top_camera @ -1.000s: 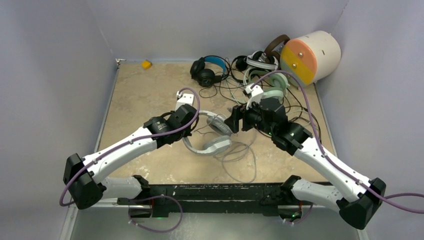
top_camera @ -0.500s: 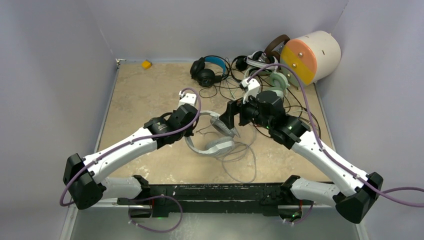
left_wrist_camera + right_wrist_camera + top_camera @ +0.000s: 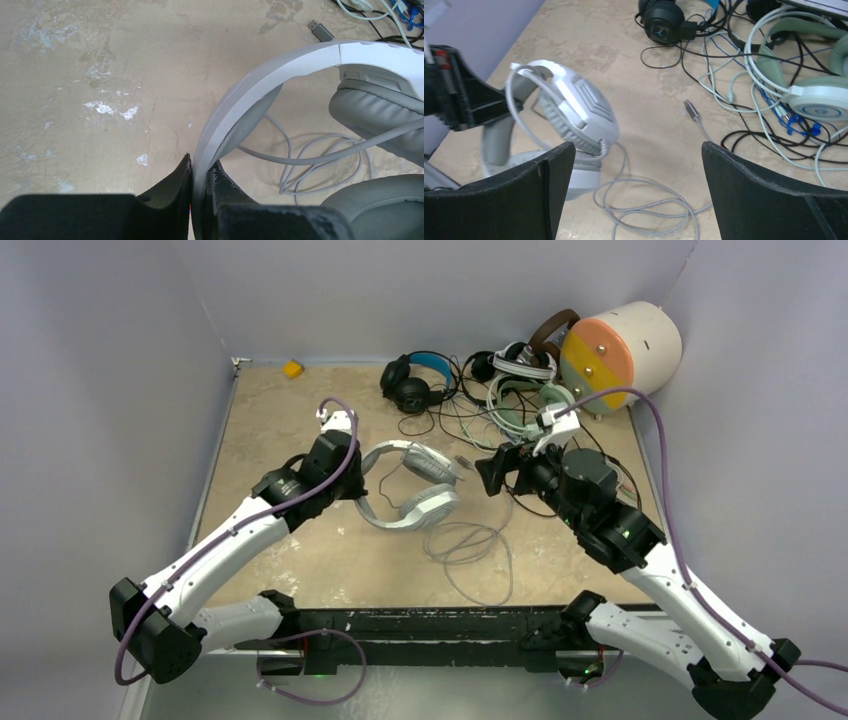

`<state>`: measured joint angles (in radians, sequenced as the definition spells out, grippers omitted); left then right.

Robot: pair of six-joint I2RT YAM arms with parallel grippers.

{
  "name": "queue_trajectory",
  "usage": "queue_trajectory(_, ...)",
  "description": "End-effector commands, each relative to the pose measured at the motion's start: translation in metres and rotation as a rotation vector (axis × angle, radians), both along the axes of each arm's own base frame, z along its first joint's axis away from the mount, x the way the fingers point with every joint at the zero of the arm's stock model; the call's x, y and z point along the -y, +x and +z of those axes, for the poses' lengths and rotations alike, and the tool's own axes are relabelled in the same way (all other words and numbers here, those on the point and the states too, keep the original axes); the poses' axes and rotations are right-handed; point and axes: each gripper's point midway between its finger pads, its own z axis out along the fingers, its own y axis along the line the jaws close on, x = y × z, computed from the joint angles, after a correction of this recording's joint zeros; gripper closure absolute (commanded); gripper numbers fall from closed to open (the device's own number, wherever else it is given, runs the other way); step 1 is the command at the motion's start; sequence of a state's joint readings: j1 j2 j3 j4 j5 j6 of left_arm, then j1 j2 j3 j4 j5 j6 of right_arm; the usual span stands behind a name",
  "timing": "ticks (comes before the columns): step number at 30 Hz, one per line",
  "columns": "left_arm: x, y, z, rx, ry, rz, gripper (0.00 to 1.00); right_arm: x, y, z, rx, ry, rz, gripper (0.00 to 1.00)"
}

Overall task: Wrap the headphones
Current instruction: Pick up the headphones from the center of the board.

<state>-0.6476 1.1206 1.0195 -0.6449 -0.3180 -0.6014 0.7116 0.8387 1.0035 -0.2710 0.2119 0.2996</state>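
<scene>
Your left gripper is clamped narrow on the headband of the white-grey headset, one finger on each face of the band. The headset sits around the middle of the table, with its two grey-padded ear cups just to the right of that gripper. Its grey cable lies in loose loops on the table, near and to the right of the ear cups. The USB plug rests on the bare surface just beyond them. Your right gripper is spread wide and holds nothing. It sits just right of the headset, facing it, and touches neither cup. At the far right lies a tangle of cables with the other sets: the black headset with the blue headband, the mint-green headset, the black-and-white headset and the brown headset. The brown one is pressed against the cream cylinder. A small yellow block sits at the far left edge, well apart from everything else.
</scene>
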Motion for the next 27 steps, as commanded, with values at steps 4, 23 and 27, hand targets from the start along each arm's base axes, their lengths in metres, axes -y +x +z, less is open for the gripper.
queue_trajectory(4,-0.009,0.005,0.081,0.156,-0.103,0.071,1.00,0.017,0.001,-0.031,0.007,0.052,-0.098,0.04)
queue_trajectory(23,0.020,-0.006,0.208,0.286,-0.281,-0.114,1.00,-0.075,-0.024,-0.105,0.115,0.141,0.432,0.11)
queue_trajectory(27,0.022,-0.006,0.218,0.304,-0.289,-0.125,1.00,-0.105,-0.014,-0.122,0.007,0.132,0.514,0.11)
